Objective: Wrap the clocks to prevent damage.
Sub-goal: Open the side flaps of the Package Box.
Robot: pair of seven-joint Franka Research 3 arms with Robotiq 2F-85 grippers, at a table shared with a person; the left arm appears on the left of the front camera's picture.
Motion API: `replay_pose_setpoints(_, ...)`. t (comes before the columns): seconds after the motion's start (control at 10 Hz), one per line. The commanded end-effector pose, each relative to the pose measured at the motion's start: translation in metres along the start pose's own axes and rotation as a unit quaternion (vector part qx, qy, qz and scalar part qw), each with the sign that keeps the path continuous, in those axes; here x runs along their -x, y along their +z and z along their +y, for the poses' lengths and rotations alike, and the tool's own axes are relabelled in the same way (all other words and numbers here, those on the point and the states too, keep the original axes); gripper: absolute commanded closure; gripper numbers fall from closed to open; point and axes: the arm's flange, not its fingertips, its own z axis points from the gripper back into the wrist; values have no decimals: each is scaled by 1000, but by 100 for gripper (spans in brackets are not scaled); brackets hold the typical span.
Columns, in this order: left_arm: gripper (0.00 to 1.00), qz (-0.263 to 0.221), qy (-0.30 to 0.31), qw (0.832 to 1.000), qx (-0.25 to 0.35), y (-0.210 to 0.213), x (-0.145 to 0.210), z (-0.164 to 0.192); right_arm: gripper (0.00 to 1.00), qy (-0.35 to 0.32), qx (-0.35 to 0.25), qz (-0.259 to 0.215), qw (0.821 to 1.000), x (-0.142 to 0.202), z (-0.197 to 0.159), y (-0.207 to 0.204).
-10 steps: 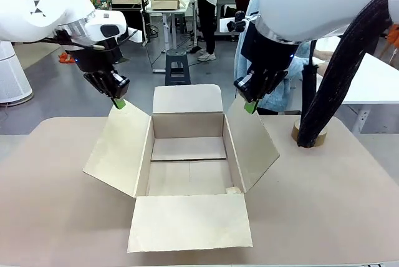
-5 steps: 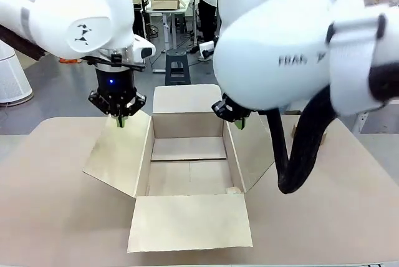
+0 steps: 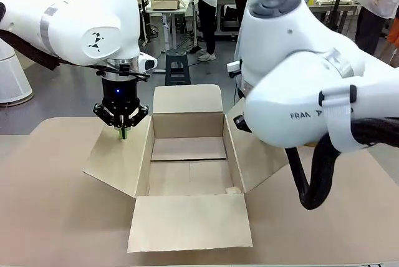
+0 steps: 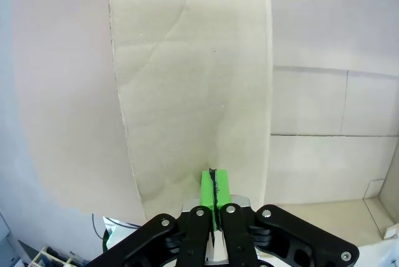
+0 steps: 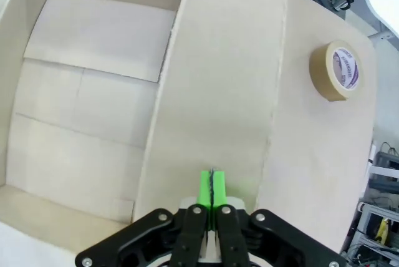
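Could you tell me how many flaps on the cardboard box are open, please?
4: the far flap, standing up; the near flap, folded outward above the table; the left flap and right flap, angled outward, the latter partly behind the right arm.

Left end effector (image 3: 123, 133), right end effector (image 5: 212, 187) closed.

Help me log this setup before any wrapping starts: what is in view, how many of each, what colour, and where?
cardboard box: one, brown, middle of the table, four flaps spread open
tape roll: one, tan, on the table past the box's right flap, apart from it
table: one, beige, under the box and tape
stool: one, dark, on the floor beyond the table
left gripper: one, black with green pads, shut, over the left flap
right gripper: one, black with green pads, shut, over the right flap
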Motion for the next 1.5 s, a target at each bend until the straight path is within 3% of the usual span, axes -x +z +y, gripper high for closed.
replay_pose_setpoints(0.0, 100, -14, 20, 1000, 12, -6, 2, 8, 99, -20, -29, -17, 999, 12, -5, -28)
replay_pose_setpoints(0.4, 100, -35, 42, 998, 40, -36, 3, 38, 99, -25, -38, 5, 999, 45, -1, -63)
replay_pose_setpoints(0.8, 100, -22, 41, 992, 117, -78, 3, 46, 99, -43, -58, 14, 997, 50, -3, -77)
replay_pose_setpoints(1.4, 100, 0, 35, 994, 106, -99, 0, 39, 99, -76, -62, 12, 995, 55, -8, -82)
